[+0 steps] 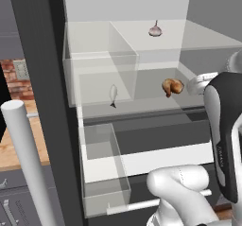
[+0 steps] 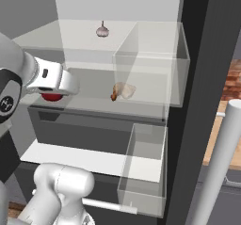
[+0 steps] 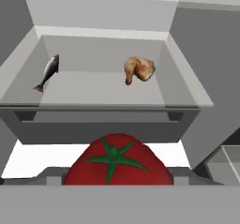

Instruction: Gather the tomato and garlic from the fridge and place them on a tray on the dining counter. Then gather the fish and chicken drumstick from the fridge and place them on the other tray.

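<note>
- The pincer (image 3: 117, 183) is clamped on the tomato (image 3: 117, 161) — right at the fridge shelf's front.
- Fish (image 3: 48, 71) and chicken drumstick (image 3: 138, 69) lie apart behind.
- Garlic (image 1: 155, 30) sits one shelf up.

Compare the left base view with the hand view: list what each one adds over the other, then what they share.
Left base view adds: the garlic, alone on the top fridge shelf.
Hand view adds: the tomato, large and close at the bottom of the picture, green stem facing the camera.
Shared: the fish and the chicken drumstick, lying apart in the same clear-walled compartment, with the fish to the left of the drumstick in both views.
</note>
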{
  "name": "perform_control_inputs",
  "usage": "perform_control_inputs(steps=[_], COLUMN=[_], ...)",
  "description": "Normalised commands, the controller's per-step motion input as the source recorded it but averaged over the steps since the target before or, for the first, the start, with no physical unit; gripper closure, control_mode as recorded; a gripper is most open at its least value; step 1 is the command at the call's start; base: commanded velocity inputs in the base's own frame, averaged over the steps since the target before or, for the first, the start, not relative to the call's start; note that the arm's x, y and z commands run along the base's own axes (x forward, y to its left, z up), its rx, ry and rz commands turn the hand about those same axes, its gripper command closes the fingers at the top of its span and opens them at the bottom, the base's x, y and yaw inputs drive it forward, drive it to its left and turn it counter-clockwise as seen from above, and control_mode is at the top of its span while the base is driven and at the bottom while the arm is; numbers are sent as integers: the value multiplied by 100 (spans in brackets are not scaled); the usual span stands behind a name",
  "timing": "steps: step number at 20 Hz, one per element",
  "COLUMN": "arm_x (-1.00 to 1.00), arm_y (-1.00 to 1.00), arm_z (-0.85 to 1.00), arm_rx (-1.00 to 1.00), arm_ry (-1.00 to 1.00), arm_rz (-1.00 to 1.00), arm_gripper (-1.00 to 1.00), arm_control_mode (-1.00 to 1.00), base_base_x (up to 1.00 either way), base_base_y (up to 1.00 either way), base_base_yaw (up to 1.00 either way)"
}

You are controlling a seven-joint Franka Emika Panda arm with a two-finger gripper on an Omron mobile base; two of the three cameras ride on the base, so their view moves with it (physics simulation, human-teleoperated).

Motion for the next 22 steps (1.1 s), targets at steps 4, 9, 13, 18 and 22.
perform_control_inputs(steps=[4, 9, 13, 18, 22], arm_x=[-21, -16, -13, -10, -28], arm_y=[0, 0, 0, 0, 0], arm_z=[-43, -19, -1, 0, -4], arm_rx=[6, 1, 0, 0, 0], arm_ry=[0, 0, 0, 0, 0], arm_rz=[0, -2, -1, 0, 0], arm_gripper=[100, 100, 100, 100, 100], arm_control_mode=[-100, -100, -100, -100, -100], base_base_x=[0, 0, 0, 0, 0], base_base_y=[0, 0, 0, 0, 0], base_base_yaw=[0, 0, 0, 0, 0])
